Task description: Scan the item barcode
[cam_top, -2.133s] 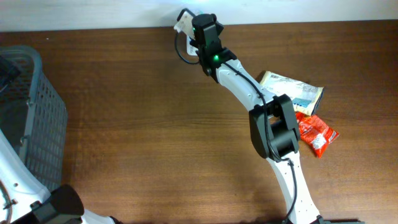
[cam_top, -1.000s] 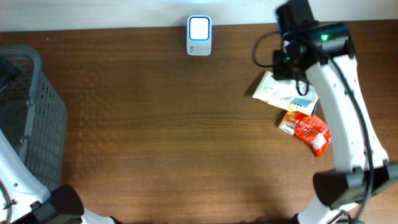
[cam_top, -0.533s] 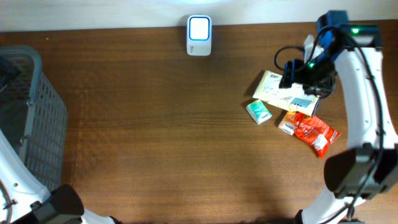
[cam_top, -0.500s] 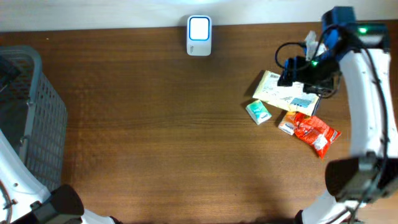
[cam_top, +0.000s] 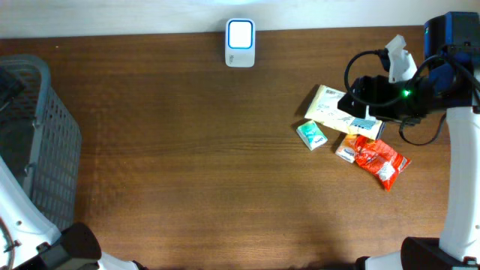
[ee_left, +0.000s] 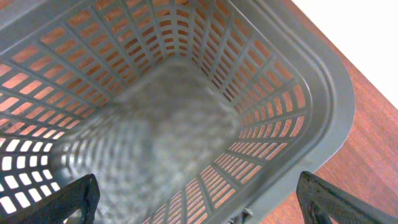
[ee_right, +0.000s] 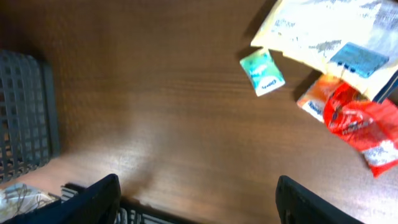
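The white scanner [cam_top: 240, 43] with a lit blue screen stands at the table's back edge. A small teal box [cam_top: 311, 135] [ee_right: 262, 71] lies flat on the wood, just left of a cream flat package [cam_top: 336, 107] [ee_right: 323, 28]. My right gripper [cam_top: 358, 96] [ee_right: 199, 205] hovers high over the package, open, with nothing between its fingers and well clear of the teal box. My left gripper [ee_left: 202, 205] is open above the inside of the grey basket [ee_left: 311, 81], holding nothing.
A red crinkled packet [cam_top: 381, 161] [ee_right: 357, 124] and a small orange box [cam_top: 346, 150] [ee_right: 313, 102] lie beside the cream package. The grey basket [cam_top: 49, 150] [ee_right: 25, 118] stands at the table's left edge.
My right arm swung from the scanner to the right side of the table and its gripper opened. The teal box now lies on the wood beside the cream package. The left arm is unmoved.
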`<state>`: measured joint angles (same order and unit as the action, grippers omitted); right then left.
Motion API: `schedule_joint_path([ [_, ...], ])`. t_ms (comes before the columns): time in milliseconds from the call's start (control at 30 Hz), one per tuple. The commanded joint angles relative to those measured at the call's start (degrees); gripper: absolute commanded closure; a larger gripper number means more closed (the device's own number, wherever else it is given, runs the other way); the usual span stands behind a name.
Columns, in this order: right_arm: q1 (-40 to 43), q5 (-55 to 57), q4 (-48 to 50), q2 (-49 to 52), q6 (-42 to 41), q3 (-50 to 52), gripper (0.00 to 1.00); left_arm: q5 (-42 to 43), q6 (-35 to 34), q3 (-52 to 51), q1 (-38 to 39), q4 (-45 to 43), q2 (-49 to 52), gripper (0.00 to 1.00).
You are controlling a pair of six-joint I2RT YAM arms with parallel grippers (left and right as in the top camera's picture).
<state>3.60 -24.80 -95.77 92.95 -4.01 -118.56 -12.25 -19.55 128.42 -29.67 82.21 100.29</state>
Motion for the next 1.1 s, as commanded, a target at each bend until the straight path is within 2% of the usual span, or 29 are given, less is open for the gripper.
schedule_joint_path([
  [0, -0.24, -0.70, 0.66, -0.33, 0.68, -0.52, 0.21, 0.00, -0.57, 0.63, -0.11, -0.02, -0.13, 0.01],
  [233, -0.24, -0.48, 2.54, -0.33, 0.81, -0.52, 0.21, 0.00, -0.57, 0.63, -0.11, -0.02, -0.13, 0.01],
  [267, -0.24, -0.57, 3.41, -0.35, 0.81, -0.55, 0.24, -0.02, -0.57, 0.63, -0.11, 0.00, -0.13, 0.01],
  [367, -0.17, -0.48, 4.17, -0.96, 4.55, -1.75, 0.25, 0.00, -0.57, 0.63, -0.11, -0.02, -0.13, 0.01],
  [500, -0.20, -1.79, 4.46, -4.81, 6.58, -8.94, 0.25, 0.00, -0.57, 0.63, -0.11, -0.02, -0.13, 0.01],
  [533, -0.20, -4.07, 4.11, -6.49, 6.58, -10.93, 0.21, 0.00, -0.57, 0.63, -0.11, -0.02, -0.13, 0.01],
  [567, -0.20, -5.73, 4.07, -8.44, 6.58, -12.55, 0.02, 0.00, -0.57, 0.63, -0.11, -0.02, -0.13, 0.01],
  [733, -0.20, -5.49, 4.07, -16.96, 6.84, -13.14, 0.02, 0.00, -0.57, 0.63, -0.11, -0.02, -0.13, 0.01],
  [933, -0.20, 6.56, -1.25, -26.56, 9.84, -12.22, 0.01, 0.00, -0.57, 0.63, -0.11, -0.02, -0.13, 0.01],
  [1000, -0.20, 11.15, 3.13, -29.11, 9.86, -9.42, 0.02, 0.00, -0.57, 0.63, -0.11, -0.02, -0.13, 0.01],
  [1067, -0.20, 15.76, 14.80, -34.93, 10.16, 1.18, 0.02, 0.00, -0.57, 0.63, -0.11, -0.02, -0.13, 0.01],
])
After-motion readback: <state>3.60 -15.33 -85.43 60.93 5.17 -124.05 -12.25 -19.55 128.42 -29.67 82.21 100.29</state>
